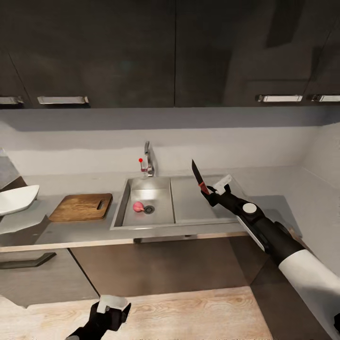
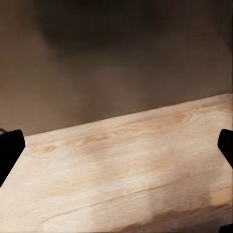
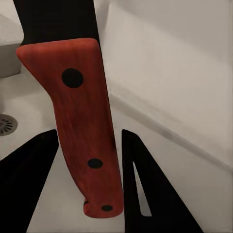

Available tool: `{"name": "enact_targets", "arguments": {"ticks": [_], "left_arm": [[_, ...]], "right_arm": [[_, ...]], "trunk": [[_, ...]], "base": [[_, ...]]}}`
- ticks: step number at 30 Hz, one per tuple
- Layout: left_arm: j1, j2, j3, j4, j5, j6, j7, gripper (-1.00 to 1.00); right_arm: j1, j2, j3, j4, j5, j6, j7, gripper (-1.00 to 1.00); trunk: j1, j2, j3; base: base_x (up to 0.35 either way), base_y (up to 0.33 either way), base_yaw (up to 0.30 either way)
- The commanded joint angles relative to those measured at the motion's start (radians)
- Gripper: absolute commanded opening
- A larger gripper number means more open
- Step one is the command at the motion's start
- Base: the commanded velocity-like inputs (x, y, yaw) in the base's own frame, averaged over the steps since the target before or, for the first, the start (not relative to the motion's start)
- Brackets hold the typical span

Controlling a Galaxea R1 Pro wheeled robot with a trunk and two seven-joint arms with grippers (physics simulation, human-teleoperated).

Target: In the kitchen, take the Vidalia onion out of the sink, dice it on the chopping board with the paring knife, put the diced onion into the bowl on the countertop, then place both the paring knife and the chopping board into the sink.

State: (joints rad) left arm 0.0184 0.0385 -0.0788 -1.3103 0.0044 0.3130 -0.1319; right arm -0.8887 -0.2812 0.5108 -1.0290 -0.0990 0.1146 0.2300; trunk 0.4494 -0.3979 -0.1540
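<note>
Now the right gripper (image 1: 211, 192) is pinching the paring knife (image 1: 198, 177) above the sink (image 1: 186, 205).
Its dark blade is pointing up, red riveted handle clamped; left gripper (image 1: 113, 309) jaws are hanging spread.

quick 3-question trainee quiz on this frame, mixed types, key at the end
1. True or false: the onion lies on the chopping board.
2. Which gripper holds the paring knife? A) left B) right
3. Fill in: the knife blade points ____.

Key:
1. False; it sits in the sink basin beside the drain.
2. B; the right gripper grips the red handle. The left gripper hangs low and open.
3. Up.
</note>
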Motion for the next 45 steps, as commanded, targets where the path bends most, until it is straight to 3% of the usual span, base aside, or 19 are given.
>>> {"name": "enact_targets", "arguments": {"ticks": [1,4,7,11,14,22,27,28,32,33,34,37,40,41,45], "left_arm": [[0.000,0.001,-0.001,-0.029,0.000,0.029,-0.002,1.00],[0.000,0.000,-0.003,-0.153,0.000,0.131,-0.013,1.00],[0.000,-0.002,-0.004,-0.232,0.000,0.189,-0.032,1.00],[0.000,-0.003,-0.002,-0.262,0.001,0.213,-0.041,1.00],[0.000,-0.006,0.000,-0.276,0.002,0.221,-0.045,1.00],[-0.038,-0.011,0.001,-0.279,0.002,0.222,-0.046,1.00],[-0.164,-0.017,0.002,-0.279,0.003,0.222,-0.046,1.00],[-0.219,-0.017,0.003,-0.279,0.004,0.234,-0.046,1.00],[-0.305,-0.017,0.003,-0.278,0.005,0.290,-0.049,1.00],[-0.384,-0.019,0.004,-0.278,0.015,0.323,-0.068,1.00],[-0.401,-0.019,0.004,-0.278,0.019,0.327,-0.072,1.00],[-0.490,-0.023,0.004,-0.278,0.061,0.381,-0.083,1.00],[-0.538,-0.024,0.004,-0.277,0.103,0.435,-0.086,1.00],[-0.590,-0.024,0.004,-0.270,0.161,0.503,-0.089,1.00],[-0.666,-0.026,0.005,-0.206,0.200,0.554,-0.088,1.00]], "right_arm": [[-0.001,-0.001,0.002,-0.001,-0.011,0.007,0.000,-1.00],[-0.001,-0.001,0.002,-0.001,-0.014,0.007,0.000,-1.00],[-0.001,-0.001,-0.002,0.000,-0.015,0.007,0.000,-1.00],[-0.001,-0.001,-0.015,0.000,-0.016,0.007,-0.001,-1.00],[-0.001,-0.001,-0.067,0.000,-0.016,0.029,-0.001,-1.00],[-0.001,-0.001,-0.080,0.000,-0.016,0.060,-0.001,-1.00],[-0.001,-0.001,-0.081,0.000,-0.016,0.063,-0.001,-1.00],[-0.001,-0.001,-0.081,0.000,-0.016,0.063,-0.001,-1.00],[-0.001,-0.001,-0.081,0.000,-0.016,0.063,-0.001,-1.00],[-0.001,-0.001,-0.081,0.000,-0.016,0.064,-0.001,-1.00],[-0.001,-0.001,-0.081,0.000,-0.016,0.064,-0.001,-1.00],[-0.001,-0.001,-0.081,0.000,-0.016,0.064,-0.001,-1.00],[-0.001,-0.001,-0.081,0.000,-0.016,0.064,-0.001,-1.00],[-0.001,-0.001,-0.081,0.000,-0.016,0.064,-0.001,-1.00],[-0.001,-0.001,-0.081,0.000,-0.016,0.064,-0.001,-1.00]], "trunk": [[0.001,-0.002,-0.002],[0.001,-0.002,-0.002],[0.001,-0.002,-0.002],[0.001,-0.002,-0.002],[0.001,-0.002,-0.002],[0.001,-0.002,-0.002],[0.001,-0.002,-0.002],[0.001,-0.002,-0.002],[0.001,-0.002,-0.002],[0.001,-0.002,-0.002],[0.001,-0.002,-0.002],[0.001,-0.002,-0.002],[0.001,-0.002,-0.002],[0.001,-0.002,-0.002],[0.001,-0.002,-0.002]], "base": [[-0.043,0.000,0.000],[-0.021,0.000,0.000],[-0.008,0.000,0.000],[-0.003,0.000,0.000],[0.000,0.000,0.000],[0.000,0.000,0.000],[0.000,0.000,0.000],[0.000,0.000,0.000],[0.000,0.000,0.000],[0.000,0.000,0.000],[0.000,0.000,0.000],[0.000,0.000,0.000],[0.000,0.000,0.000],[0.000,0.000,0.000],[0.000,0.000,0.000]]}}
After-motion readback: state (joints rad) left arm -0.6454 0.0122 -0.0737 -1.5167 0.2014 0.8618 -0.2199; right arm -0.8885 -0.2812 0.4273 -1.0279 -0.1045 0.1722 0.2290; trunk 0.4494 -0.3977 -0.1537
